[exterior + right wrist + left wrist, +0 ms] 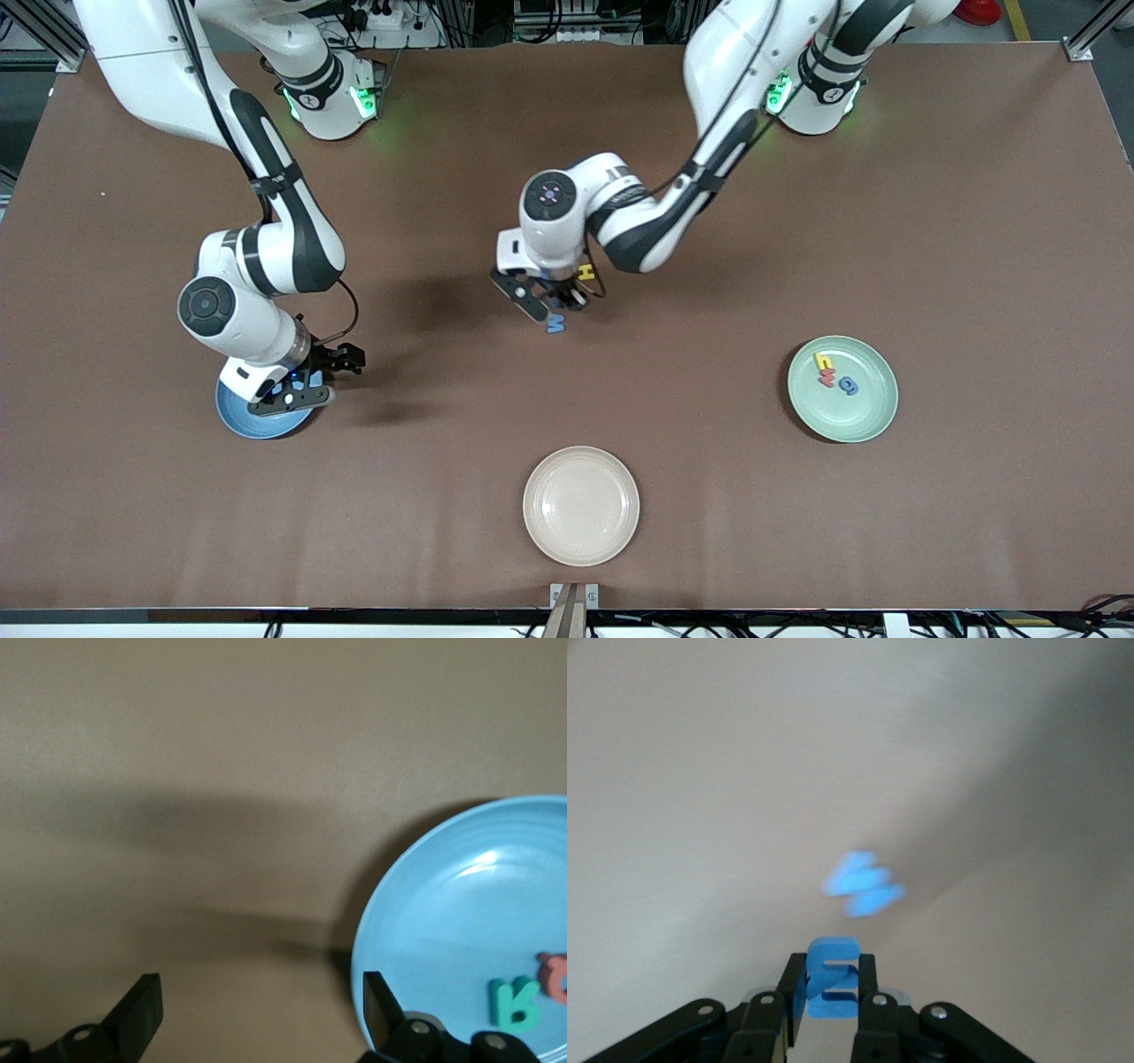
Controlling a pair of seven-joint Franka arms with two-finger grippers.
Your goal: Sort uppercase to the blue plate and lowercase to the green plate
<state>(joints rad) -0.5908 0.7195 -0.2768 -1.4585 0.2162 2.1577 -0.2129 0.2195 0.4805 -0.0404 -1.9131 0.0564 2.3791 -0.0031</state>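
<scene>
blue plate point(239, 424) half under right gripper point(306, 390)

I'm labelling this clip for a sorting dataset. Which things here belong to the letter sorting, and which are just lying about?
In the job:
- blue plate with teal R and red letter
- green plate with yellow h, red w, blue g-like letter
- blue e, pinched in the left tool
- blue M and yellow H, on the table
- right tool, open over the blue plate's edge

Lying about:
- cream plate

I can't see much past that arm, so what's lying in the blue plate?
The right wrist view shows a teal-green R and part of a red letter in the blue plate. The rest is cut off; from the front, the right gripper covers most of the plate.
</scene>
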